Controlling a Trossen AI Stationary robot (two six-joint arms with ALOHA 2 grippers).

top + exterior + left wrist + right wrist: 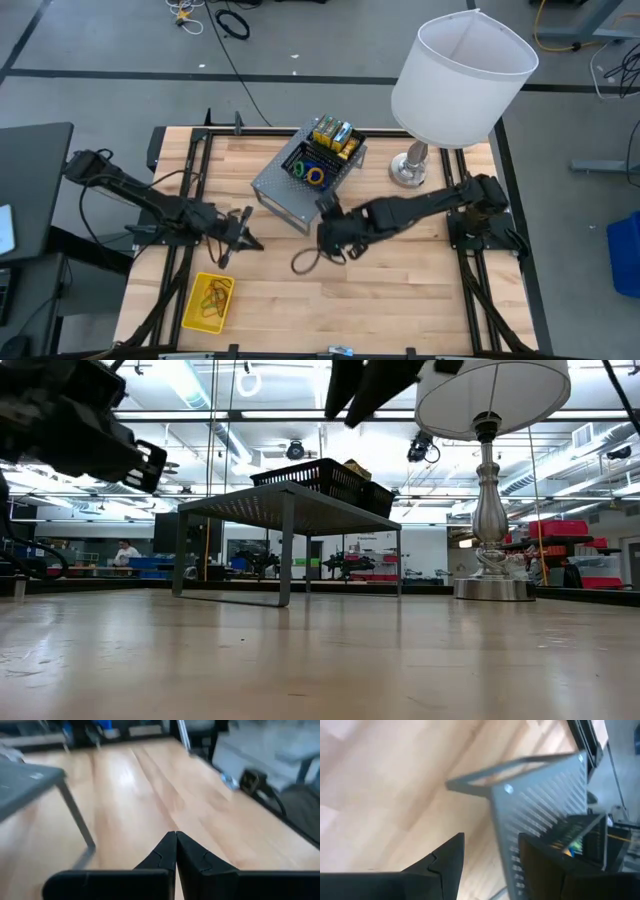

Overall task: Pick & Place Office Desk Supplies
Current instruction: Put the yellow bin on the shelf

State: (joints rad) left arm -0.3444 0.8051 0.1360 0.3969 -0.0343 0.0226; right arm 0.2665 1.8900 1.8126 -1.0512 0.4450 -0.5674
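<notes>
Right gripper (327,238) is seen with its fingers (445,857) half open, nothing between them, poised above the table (400,290) just beside the near corner of the grey perforated metal stand (290,190), which serves as the landmark. Left gripper (243,238) is found to the left of that stand, well apart from it, its fingers (176,855) pressed together and empty.

On top of the stand a black mesh tray (310,165) is carried, and coloured rubber-band loops (315,175) are seen inside it. Touching it, toward the stand's far end, a second black mesh tray (345,140) is set, holding yellow-green crayon boxes (333,133). A yellow plastic basket (206,303) is placed near the table's front edge, well apart from the stand and to its left, with more band loops (215,294) lying in it. A dark loop (303,262) of the right gripper's own cable is seen hanging above the bare wood just in front of the stand. To the right of the stand, near it, a white-shaded lamp (462,72) is stood on a silver base
</notes>
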